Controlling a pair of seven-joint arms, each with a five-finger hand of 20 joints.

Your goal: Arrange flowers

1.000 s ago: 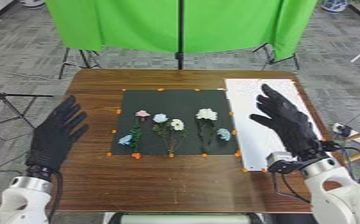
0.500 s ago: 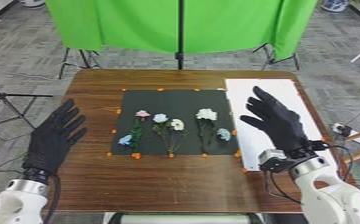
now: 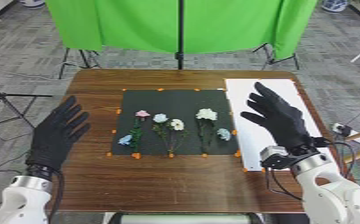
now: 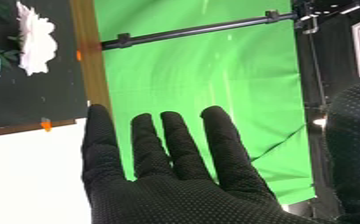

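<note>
Head view high, forward and down, wrist view close, along fingers — green cloth shared

The table is brown wood with visible grain and a soft sheen. The dark sheet on it looks matt and smooth; the white board is smooth and flat. The backdrop is green cloth with soft folds. The right hand wears matt black fabric, its weave dotted and slightly rough. The pole looks like black metal, smooth and faintly glossy.
</note>
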